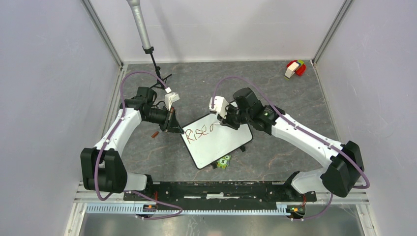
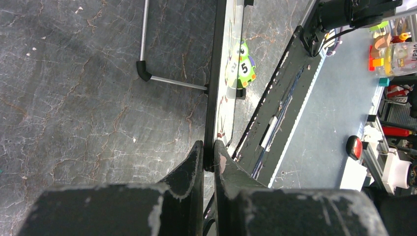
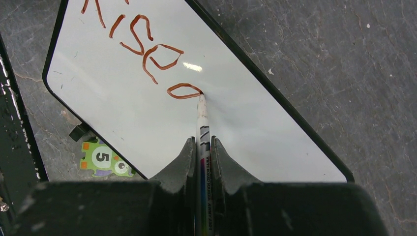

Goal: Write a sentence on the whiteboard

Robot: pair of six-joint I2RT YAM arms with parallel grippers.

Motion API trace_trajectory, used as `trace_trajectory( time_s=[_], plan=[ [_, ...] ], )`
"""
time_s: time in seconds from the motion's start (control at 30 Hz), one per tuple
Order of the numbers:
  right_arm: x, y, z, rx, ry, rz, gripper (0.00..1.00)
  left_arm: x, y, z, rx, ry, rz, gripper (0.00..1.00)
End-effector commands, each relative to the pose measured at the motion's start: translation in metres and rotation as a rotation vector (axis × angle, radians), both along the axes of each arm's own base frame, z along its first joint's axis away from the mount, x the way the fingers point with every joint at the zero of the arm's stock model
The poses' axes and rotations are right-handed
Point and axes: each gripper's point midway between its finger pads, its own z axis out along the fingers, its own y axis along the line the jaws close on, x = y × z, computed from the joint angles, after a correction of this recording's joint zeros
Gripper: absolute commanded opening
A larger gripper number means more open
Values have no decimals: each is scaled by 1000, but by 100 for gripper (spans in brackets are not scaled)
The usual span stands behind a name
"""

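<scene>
Now the right gripper (image 3: 200,143) is clamping the marker (image 3: 202,118), the left gripper (image 2: 209,147) pinching the whiteboard (image 3: 275,132) — blank board lying lower-right of the tip.

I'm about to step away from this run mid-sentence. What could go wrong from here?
1. The left gripper pinches only the thin rim of the whiteboard; pen pressure might pivot the board and skew the letters.
2. The right gripper grips the marker well behind its tip, so it could tilt or slide mid-stroke.
</scene>
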Motion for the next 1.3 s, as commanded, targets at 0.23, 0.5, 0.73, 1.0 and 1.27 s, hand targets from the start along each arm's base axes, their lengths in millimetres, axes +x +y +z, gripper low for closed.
trace_trajectory(
  time_s=[0.23,0.5,0.73,1.0,1.27],
  plan=[
    [-4,-6,-15,-12,16,4,0,5,-1,3,8,-20,-9,2],
    [-9,-8,1,-11,0,31,0,5,-1,4,7,-20,-10,2],
    [1,-7,34,40,-52,24,0,4,-2,5,4,-21,-10,3],
    [18,-3,38,57,-68,1,0,4,-1,4,6,-19,-7,2],
    [22,3,37,63,-65,5,0,4,-1,4,8,-21,-9,2]
  ],
)
